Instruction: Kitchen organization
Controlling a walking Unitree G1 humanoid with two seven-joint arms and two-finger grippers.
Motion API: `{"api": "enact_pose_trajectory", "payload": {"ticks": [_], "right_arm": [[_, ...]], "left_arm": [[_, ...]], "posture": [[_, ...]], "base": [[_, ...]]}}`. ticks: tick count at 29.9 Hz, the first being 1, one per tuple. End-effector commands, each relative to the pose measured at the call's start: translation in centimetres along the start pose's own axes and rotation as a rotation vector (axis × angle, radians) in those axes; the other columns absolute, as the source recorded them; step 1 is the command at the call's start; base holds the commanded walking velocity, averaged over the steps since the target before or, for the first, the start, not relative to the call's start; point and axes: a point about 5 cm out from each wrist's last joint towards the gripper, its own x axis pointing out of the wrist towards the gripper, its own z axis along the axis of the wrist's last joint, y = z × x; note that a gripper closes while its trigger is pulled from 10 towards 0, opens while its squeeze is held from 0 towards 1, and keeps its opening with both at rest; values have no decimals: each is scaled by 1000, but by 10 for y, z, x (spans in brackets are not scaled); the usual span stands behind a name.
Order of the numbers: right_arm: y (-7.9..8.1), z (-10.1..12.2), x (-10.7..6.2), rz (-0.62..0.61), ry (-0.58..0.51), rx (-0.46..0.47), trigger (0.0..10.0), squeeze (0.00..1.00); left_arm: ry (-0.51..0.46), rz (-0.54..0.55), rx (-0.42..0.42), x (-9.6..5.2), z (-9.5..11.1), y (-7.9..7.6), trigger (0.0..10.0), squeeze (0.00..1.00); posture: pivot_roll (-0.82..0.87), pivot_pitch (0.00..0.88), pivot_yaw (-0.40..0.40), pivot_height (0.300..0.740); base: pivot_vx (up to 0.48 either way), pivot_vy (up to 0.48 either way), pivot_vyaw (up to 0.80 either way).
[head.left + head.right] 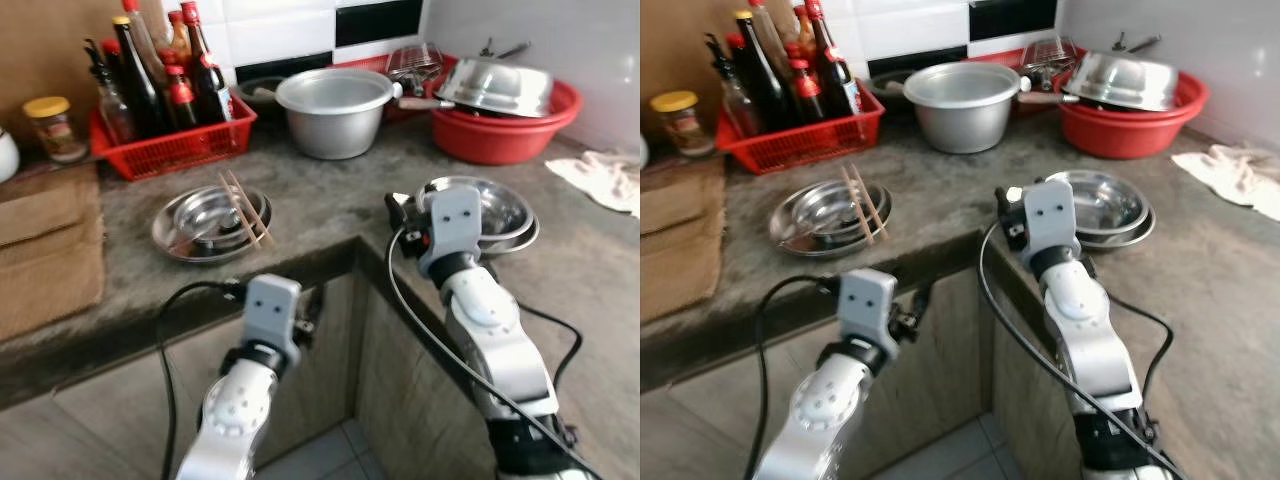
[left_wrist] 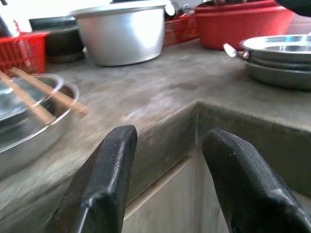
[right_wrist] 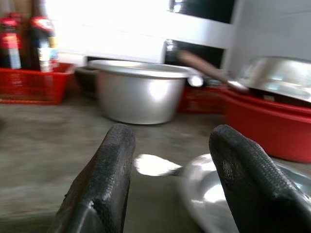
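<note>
both grippers are waiting with fingers spread and empty. left gripper (image 2: 165, 184) is hanging at the counter edge (image 1: 300, 262), facing the steel plate (image 1: 190, 228) carrying chopsticks (image 1: 243, 208). right gripper (image 3: 170, 184) is hovering at the stacked steel bowls (image 1: 505, 215); i'd say it should be coming in low, pinching the near rim squarely.

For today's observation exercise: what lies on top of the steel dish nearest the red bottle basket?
Two wooden chopsticks rest across the steel dish, their ends passing over its rim. A smaller steel piece sits inside it; what lies beneath that is covered.
</note>
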Motion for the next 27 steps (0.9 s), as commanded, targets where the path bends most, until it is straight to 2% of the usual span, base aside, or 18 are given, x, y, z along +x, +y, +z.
{"api": "enact_pose_trajectory", "payload": {"ticks": [1, 9, 14, 15, 16, 18, 19, 22, 25, 27], "right_arm": [[-8, -3, -1, -42, 18, 7, 10000, 0], [-17, -4, 2, -106, 28, 11, 10000, 0], [-24, -1, 13, -161, 50, 29, 10000, 0], [-28, -1, 19, -183, 75, 42, 10000, 0], [-33, -3, 26, -212, 102, 34, 10000, 0], [-39, -4, 30, -250, 130, 14, 10000, 0], [-41, -3, 30, -255, 126, 8, 10000, 0], [-44, -2, 32, -258, 126, 48, 10000, 0], [-44, -3, 32, -254, 130, 53, 10000, 0], [-41, -4, 32, -245, 142, 54, 10000, 0]], "left_arm": [[0, -23, 1, 0, 0, -5, 10000, 0], [-5, -55, -4, 0, 1, -8, 10000, 0], [16, -71, -17, 0, -1, -10, 10000, 0], [37, -91, -23, -2, -5, -11, 10000, 0], [55, -151, 9, -7, -12, -17, 10000, 0], [75, -244, 59, -14, -18, -27, 10000, 0], [72, -256, 63, -17, -19, -29, 10000, 0], [72, -260, 57, -22, -20, -32, 10000, 0], [58, -232, 91, -22, -19, -30, 10000, 0], [67, -220, 78, -20, -19, -27, 10000, 0]], "posture": [[59, 35, -18, 740], [58, 33, -7, 740], [58, 42, -2, 740], [59, 43, -2, 740], [61, 45, -3, 740], [67, 53, -6, 740], [68, 53, -8, 740], [71, 59, -11, 740], [73, 64, -13, 740], [72, 66, -11, 740]], "base": [[0, 0, -769], [0, 0, -796], [0, 0, 0], [0, 0, 0], [0, 0, 0], [0, 0, 0], [0, 0, 0], [0, 0, 0], [0, 0, -800], [126, -283, -800]]}}
